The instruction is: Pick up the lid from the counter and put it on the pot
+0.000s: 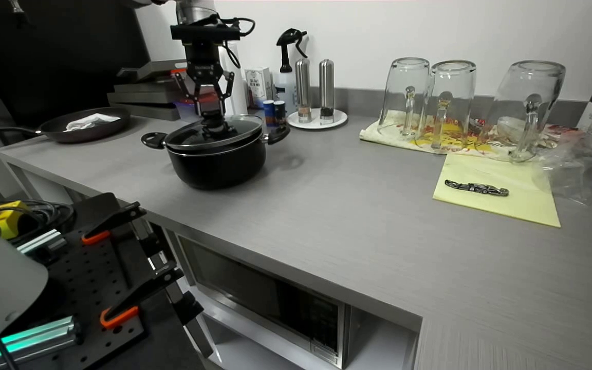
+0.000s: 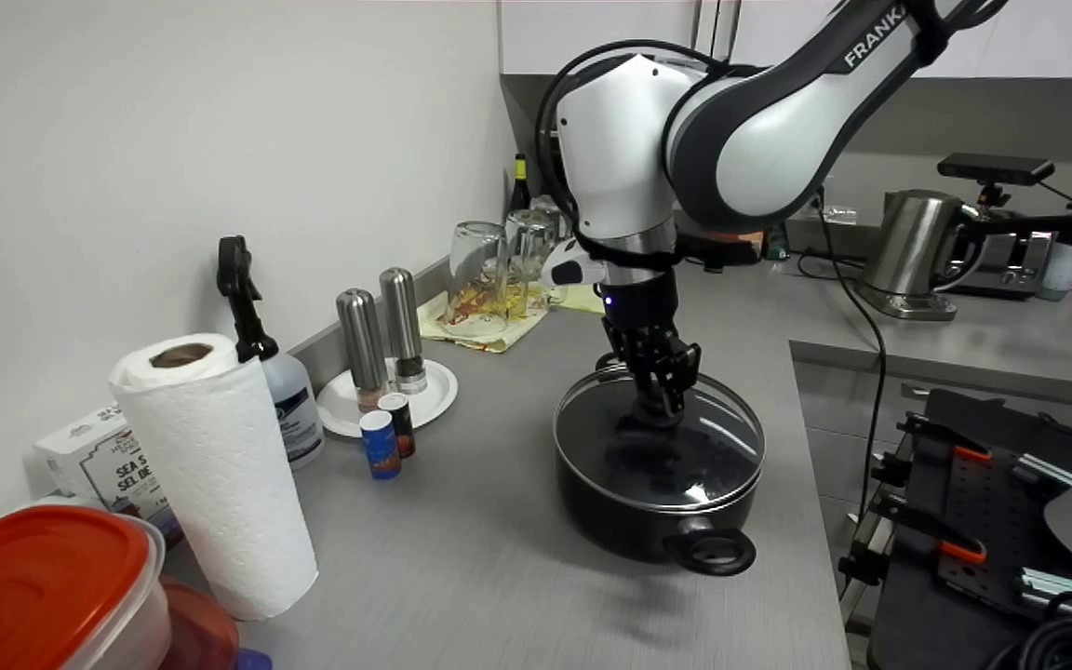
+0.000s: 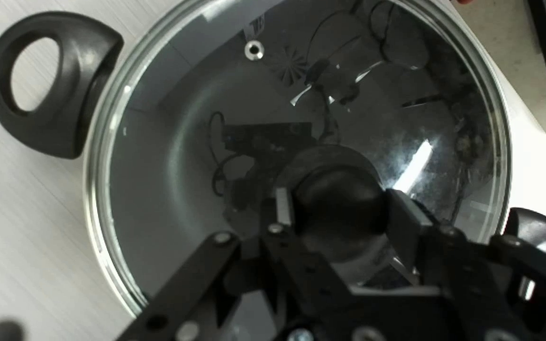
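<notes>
The glass lid [image 1: 244, 126] with its silver rim is over the black pot [image 1: 219, 172] in both exterior views [image 2: 629, 470] [image 2: 606, 521]. In an exterior view, a narrow dark gap shows between the lid's rim and the pot's rim, and the lid looks slightly tilted. My gripper [image 1: 215, 123] points down at the lid's centre. In the wrist view, the gripper's fingers [image 3: 339, 208] stand against both sides of the black knob, and the lid [image 3: 197, 142] covers the pot's opening. The pot stands on the grey counter [image 1: 327, 205] near its front edge.
A frying pan [image 1: 85, 126] with a white cloth lies at the counter's far end. Two small shakers [image 1: 274, 113] and a white plate [image 1: 339, 119] with two mills stand near the pot. A paper towel roll [image 2: 220, 484] and glass mugs [image 1: 404, 97] stand along the wall.
</notes>
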Available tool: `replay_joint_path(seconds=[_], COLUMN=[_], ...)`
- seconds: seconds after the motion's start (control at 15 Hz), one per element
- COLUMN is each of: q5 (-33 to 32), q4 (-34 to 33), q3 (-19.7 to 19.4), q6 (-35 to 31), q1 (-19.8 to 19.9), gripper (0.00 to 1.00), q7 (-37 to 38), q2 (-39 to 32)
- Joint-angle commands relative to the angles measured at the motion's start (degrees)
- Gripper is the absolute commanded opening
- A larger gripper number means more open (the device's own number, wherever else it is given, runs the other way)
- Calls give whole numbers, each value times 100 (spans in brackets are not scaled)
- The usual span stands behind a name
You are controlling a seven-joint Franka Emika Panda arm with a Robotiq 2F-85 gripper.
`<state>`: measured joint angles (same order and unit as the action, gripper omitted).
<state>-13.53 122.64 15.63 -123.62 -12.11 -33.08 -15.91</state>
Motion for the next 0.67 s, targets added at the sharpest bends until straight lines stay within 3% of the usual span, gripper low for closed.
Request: replay_joint_path(seconds=[0.0, 0.6], q5=[-94, -20], q4=[-34, -30], q3=[38, 16], q6=[-13, -49], q1=[-41, 27], gripper=[25, 25], q7=[-140, -281], q2=[55, -32])
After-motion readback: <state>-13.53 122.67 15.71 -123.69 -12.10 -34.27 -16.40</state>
